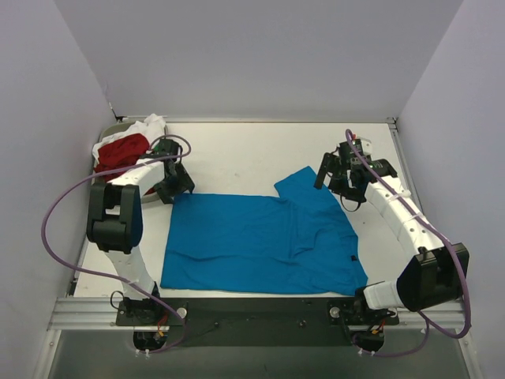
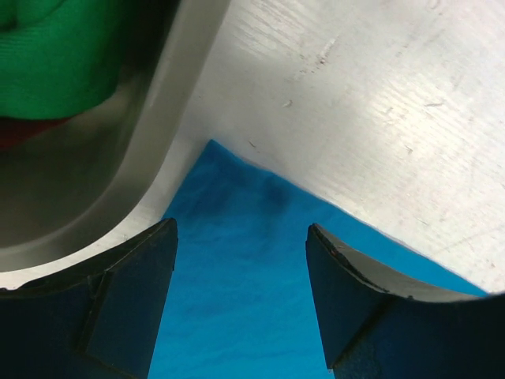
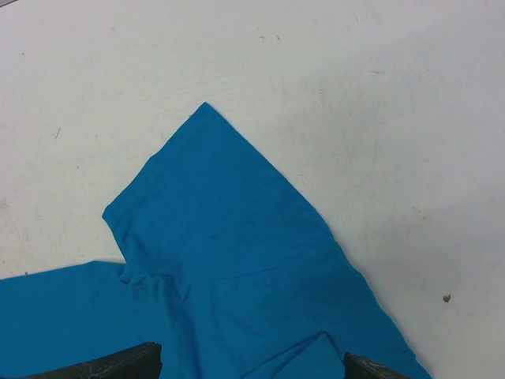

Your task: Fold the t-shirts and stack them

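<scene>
A large bright blue t-shirt (image 1: 260, 241) lies spread flat on the white table, with one sleeve (image 1: 304, 185) pointing to the far right. My left gripper (image 1: 175, 188) is low over the shirt's far-left corner (image 2: 237, 260). It is open, and its black fingers (image 2: 130, 300) stand on either side of that corner. My right gripper (image 1: 335, 178) hovers open above the sleeve (image 3: 213, 213), nothing between its fingertips (image 3: 150, 355). Red (image 1: 122, 151) and white (image 1: 146, 126) t-shirts lie heaped at the far left, with a green t-shirt (image 2: 55, 55) beside them.
A grey metal tray (image 2: 158, 158) holds the heaped shirts at the far-left corner, its rounded rim right beside the blue corner. Pale grey walls close in the table on three sides. A small black tag (image 1: 353, 258) sits near the shirt's right edge.
</scene>
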Tool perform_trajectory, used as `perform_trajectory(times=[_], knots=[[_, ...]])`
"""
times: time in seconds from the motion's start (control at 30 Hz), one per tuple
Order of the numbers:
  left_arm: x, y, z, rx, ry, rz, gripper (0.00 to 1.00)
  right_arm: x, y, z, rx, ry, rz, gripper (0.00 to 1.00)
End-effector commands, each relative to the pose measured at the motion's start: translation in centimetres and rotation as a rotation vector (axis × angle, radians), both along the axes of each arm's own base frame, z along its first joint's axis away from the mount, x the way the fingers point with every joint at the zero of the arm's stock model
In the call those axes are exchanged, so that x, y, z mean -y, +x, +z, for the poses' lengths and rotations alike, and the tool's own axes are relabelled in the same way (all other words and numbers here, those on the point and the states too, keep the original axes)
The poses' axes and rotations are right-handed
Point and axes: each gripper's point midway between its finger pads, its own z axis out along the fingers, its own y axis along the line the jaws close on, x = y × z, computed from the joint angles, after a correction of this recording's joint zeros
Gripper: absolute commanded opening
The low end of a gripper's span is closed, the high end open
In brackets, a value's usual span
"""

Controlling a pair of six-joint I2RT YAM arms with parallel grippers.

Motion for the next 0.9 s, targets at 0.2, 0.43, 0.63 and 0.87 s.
perform_trajectory(times=[0.2, 0.43, 0.63, 0.87], knots=[[-2.5, 1.4, 0.5, 0.031, 0.169, 0.087, 0.70, -0.3, -0.4, 0.6, 0.025, 0.012, 0.025, 0.99], [-2.2, 1.8, -0.3, 0.042, 0.203, 0.095, 0.65, -0.7, -0.4, 0.8, 0.034, 0.014, 0.040, 0.99], [-1.7, 2.0, -1.0, 0.050, 0.200, 0.108, 0.58, -0.8, -0.5, 0.9, 0.039, 0.012, 0.046, 0.99], [-1.6, 1.5, -2.2, 0.034, 0.201, 0.114, 0.44, -0.9, -0.5, 0.7, 0.033, 0.007, 0.054, 0.99]])
